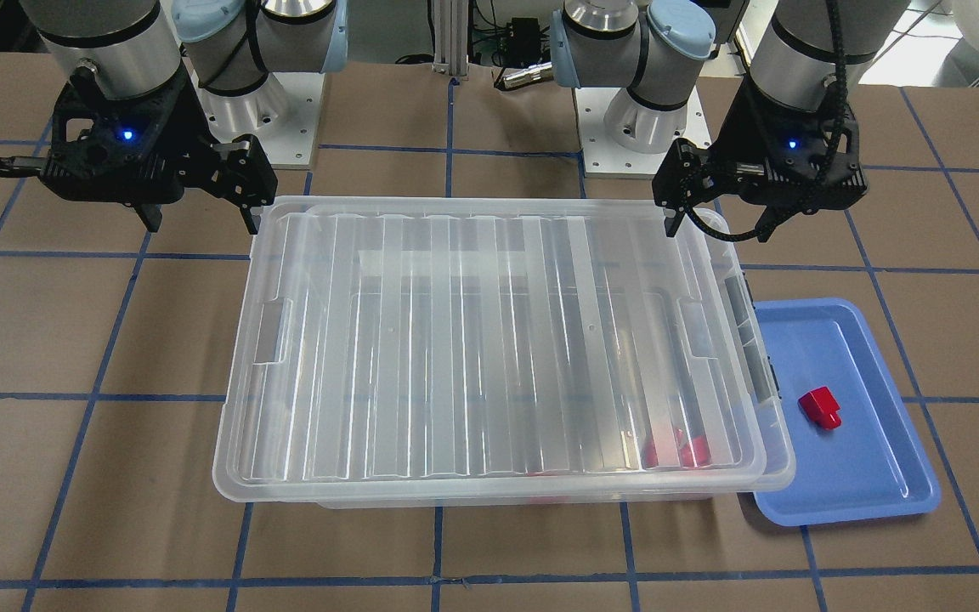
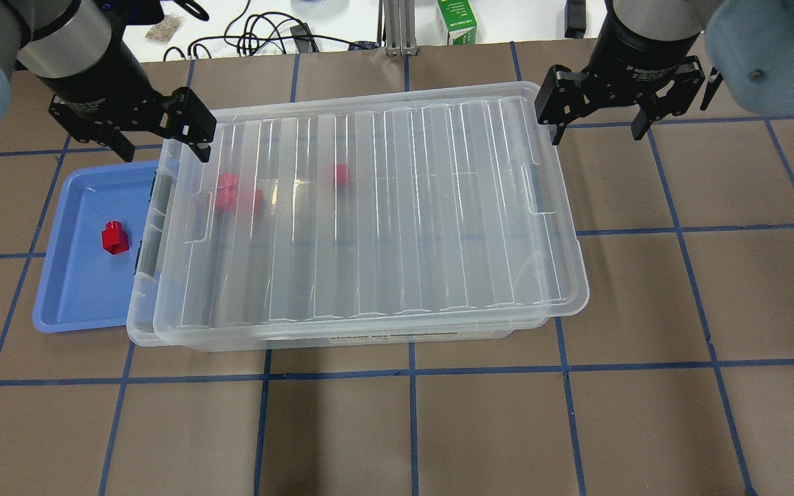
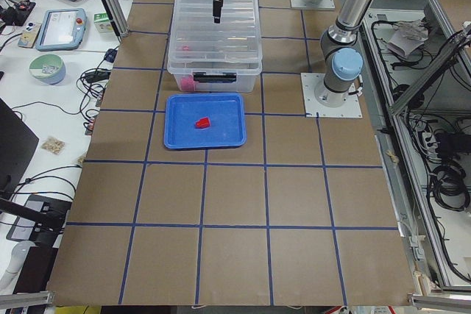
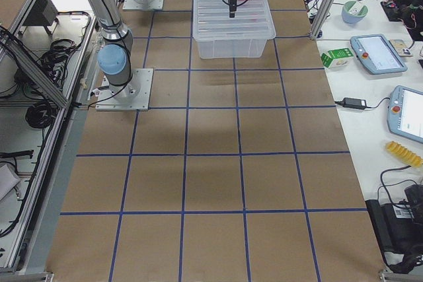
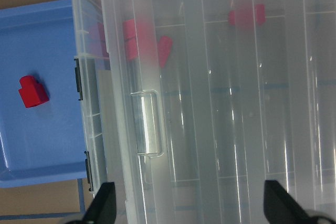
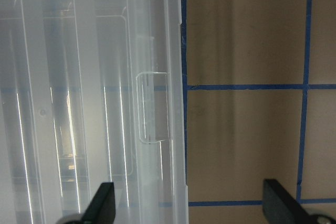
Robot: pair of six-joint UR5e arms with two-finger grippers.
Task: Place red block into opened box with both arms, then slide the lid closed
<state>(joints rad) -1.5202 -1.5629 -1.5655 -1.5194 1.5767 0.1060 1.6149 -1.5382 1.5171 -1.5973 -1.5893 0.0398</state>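
Both spread, empty. Left gripper [image 2: 163, 146] is the nearer one: red block [image 2: 115, 238] in blue tray [image 2: 73, 289], outboard of it and farther from the robot, stub pointing away. Right gripper [image 2: 597, 131] sits off the far end of the lid [image 2: 397, 207], which nearly covers the box [image 2: 231, 342].

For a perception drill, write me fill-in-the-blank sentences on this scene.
The loose red block lies in the ____ tray.
The left gripper and right gripper are both ____.
The lid leaves a strip of the box uncovered at the end beside the ____.
Missing: blue; open; tray.
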